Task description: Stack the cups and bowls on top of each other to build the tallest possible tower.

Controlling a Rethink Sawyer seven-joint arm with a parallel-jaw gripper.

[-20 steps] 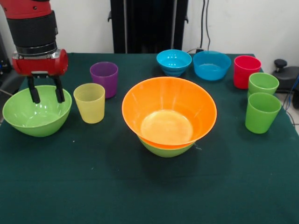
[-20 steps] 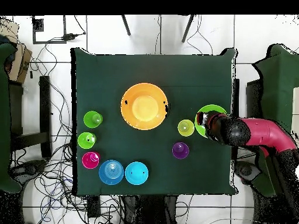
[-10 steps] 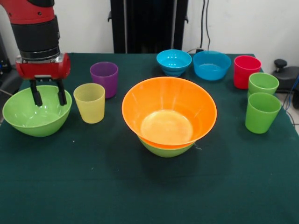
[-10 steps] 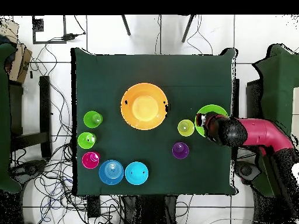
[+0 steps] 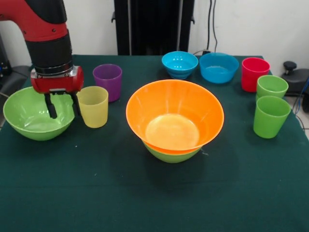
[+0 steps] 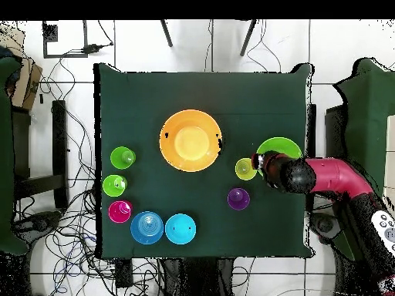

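The large orange bowl (image 5: pixel 174 116) sits nested in a lime green bowl (image 5: pixel 171 155) at the table's middle; it also shows in the overhead view (image 6: pixel 190 139). A second lime green bowl (image 5: pixel 29 118) stands at the left. My gripper (image 5: pixel 63 107) is open and straddles this bowl's right rim, one finger (image 5: pixel 50 108) inside and one between the bowl and the pale yellow cup (image 5: pixel 93 106). The purple cup (image 5: pixel 107 81) stands behind the yellow one. The red cup (image 5: pixel 254 74) and two light green cups (image 5: pixel 272 88) (image 5: pixel 270 116) stand at the right.
Two blue bowls (image 5: pixel 179 64) (image 5: pixel 218 67) stand at the back of the green cloth. The yellow cup stands close beside my outer finger. In the overhead view my arm (image 6: pixel 332 176) reaches in from the right and covers part of the green bowl (image 6: pixel 279 145).
My gripper has moved from over the left green bowl's middle to its right rim, toward the yellow cup, and a little lower. Its fingers stay apart.
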